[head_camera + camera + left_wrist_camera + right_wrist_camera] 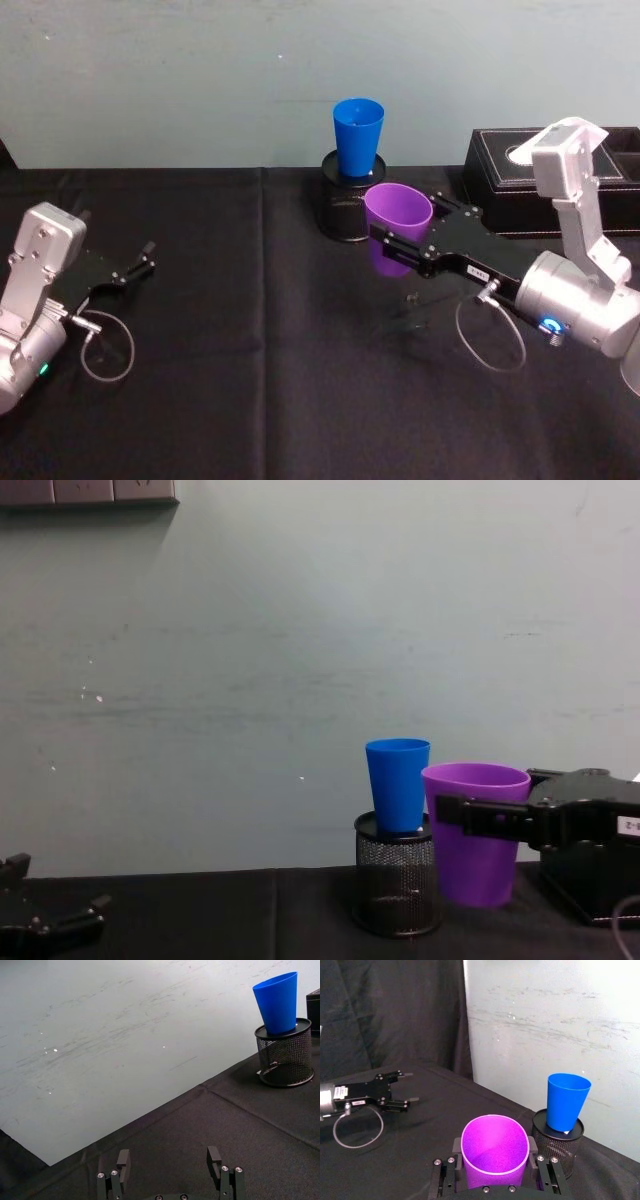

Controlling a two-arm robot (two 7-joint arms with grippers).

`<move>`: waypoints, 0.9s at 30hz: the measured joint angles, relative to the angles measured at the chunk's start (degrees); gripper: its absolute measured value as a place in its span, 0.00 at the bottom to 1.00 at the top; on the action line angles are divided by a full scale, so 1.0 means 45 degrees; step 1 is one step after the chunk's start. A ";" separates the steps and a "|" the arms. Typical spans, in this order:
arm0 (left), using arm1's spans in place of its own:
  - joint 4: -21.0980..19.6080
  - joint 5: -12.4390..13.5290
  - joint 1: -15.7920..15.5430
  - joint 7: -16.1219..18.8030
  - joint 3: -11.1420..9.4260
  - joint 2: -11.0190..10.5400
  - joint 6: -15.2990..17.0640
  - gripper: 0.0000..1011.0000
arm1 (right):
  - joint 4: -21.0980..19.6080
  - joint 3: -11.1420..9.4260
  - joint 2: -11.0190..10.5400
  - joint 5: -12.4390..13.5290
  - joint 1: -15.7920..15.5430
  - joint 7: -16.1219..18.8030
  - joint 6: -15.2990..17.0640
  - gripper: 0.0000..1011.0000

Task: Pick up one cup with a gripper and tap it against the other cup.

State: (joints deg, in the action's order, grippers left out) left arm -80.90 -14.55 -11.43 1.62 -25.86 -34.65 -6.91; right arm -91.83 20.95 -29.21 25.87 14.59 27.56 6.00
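Note:
My right gripper (392,248) is shut on the purple cup (398,215), holding it upright above the black tablecloth with a finger on each side (494,1152). The blue cup (358,135) stands upright on the flat top of an upturned black wire-mesh pen holder (345,212) at the back centre. The purple cup hangs just in front and to the right of it. In the right wrist view a gap shows between it and the blue cup (565,1102). From the chest, the purple cup (475,830) sits beside the blue cup (398,785). My left gripper (143,262) rests open at the far left.
A black box (560,165) with a white emblem stands at the back right, behind my right arm. A pale wall runs along the table's far edge. Black cloth covers the table (260,380) between the two arms.

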 joint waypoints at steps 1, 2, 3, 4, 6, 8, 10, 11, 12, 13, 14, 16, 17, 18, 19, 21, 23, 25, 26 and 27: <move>0.0000 0.0000 0.0001 0.0000 0.0000 0.0000 0.0000 0.99 | 0.0104 0.0048 0.0037 0.0001 0.0086 0.0003 0.0007 0.72; 0.0000 0.0000 0.0000 0.0000 0.0000 0.0000 0.0000 0.99 | 0.0357 0.0149 0.0129 0.0014 0.0290 0.0031 0.0017 0.72; 0.0000 0.0000 0.0000 0.0000 0.0000 0.0000 0.0000 0.99 | 0.0502 0.0200 0.0185 0.0031 0.0400 0.0065 0.0017 0.72; 0.0000 0.0000 0.0000 -0.0001 0.0000 0.0000 0.0000 0.99 | 0.0643 0.0246 0.0244 0.0043 0.0520 0.0102 0.0017 0.72; 0.0000 0.0000 0.0000 -0.0001 0.0000 0.0000 0.0000 0.99 | 0.1106 0.0382 0.0455 0.0057 0.0847 0.0168 -0.0009 0.72; 0.0000 0.0001 0.0000 0.0000 0.0001 0.0000 0.0000 0.99 | 0.1472 0.0488 0.0622 0.0048 0.1122 0.0193 -0.0085 0.72; 0.0000 0.0001 0.0000 0.0000 0.0000 0.0000 0.0000 0.99 | 0.1846 0.0586 0.0808 0.0037 0.1384 0.0199 -0.0161 0.72; 0.0000 0.0000 0.0000 -0.0001 0.0000 0.0000 0.0000 0.99 | 0.2169 0.0666 0.0959 0.0010 0.1605 0.0204 -0.0237 0.72; 0.0000 0.0000 0.0000 0.0000 0.0000 0.0000 0.0000 0.99 | 0.2394 0.0715 0.1061 -0.0021 0.1745 0.0205 -0.0297 0.72; 0.0000 0.0000 0.0000 0.0000 0.0000 0.0000 0.0000 0.99 | 0.2576 0.0754 0.1147 -0.0055 0.1861 0.0206 -0.0364 0.72; 0.0000 0.0001 0.0001 -0.0001 -0.0001 0.0000 -0.0001 0.99 | 0.3048 0.0856 0.1359 -0.0155 0.2141 0.0205 -0.0521 0.72; 0.0000 0.0000 -0.0001 0.0000 0.0000 0.0000 0.0000 0.99 | 0.3652 0.0969 0.1645 -0.0318 0.2495 0.0198 -0.0792 0.72; 0.0001 0.0000 0.0000 0.0000 0.0000 0.0000 0.0000 0.99 | 0.3900 0.1012 0.1746 -0.0377 0.2627 0.0197 -0.0877 0.72; 0.0001 0.0000 0.0001 -0.0001 0.0000 0.0000 0.0000 0.99 | 0.4226 0.1064 0.1895 -0.0485 0.2815 0.0194 -0.1032 0.72; 0.0000 0.0000 0.0000 0.0000 0.0000 0.0000 0.0000 0.99 | 0.4439 0.1102 0.1992 -0.0555 0.2929 0.0194 -0.1120 0.72; 0.0001 0.0000 0.0000 0.0000 0.0000 0.0000 -0.0001 0.99 | 0.4826 0.1157 0.2162 -0.0674 0.3152 0.0194 -0.1280 0.72; 0.0000 0.0000 0.0000 -0.0001 0.0000 0.0000 0.0000 0.99 | 0.5364 0.1210 0.2405 -0.0841 0.3455 0.0195 -0.1500 0.72; 0.0001 0.0000 0.0000 0.0000 0.0000 0.0000 0.0000 0.99 | 0.5702 0.1223 0.2550 -0.0935 0.3648 0.0195 -0.1627 0.72; 0.0001 0.0000 0.0000 0.0000 0.0000 0.0000 0.0000 0.99 | 0.6049 0.1227 0.2700 -0.1009 0.3827 0.0198 -0.1735 0.72; 0.0001 0.0001 0.0000 0.0000 0.0001 0.0000 0.0000 0.99 | 0.6204 0.1226 0.2770 -0.1039 0.3912 0.0203 -0.1784 0.72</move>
State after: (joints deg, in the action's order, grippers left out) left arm -80.90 -14.54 -11.43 1.62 -25.86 -34.64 -6.91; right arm -63.91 26.46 -16.75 21.20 32.20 28.48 -2.03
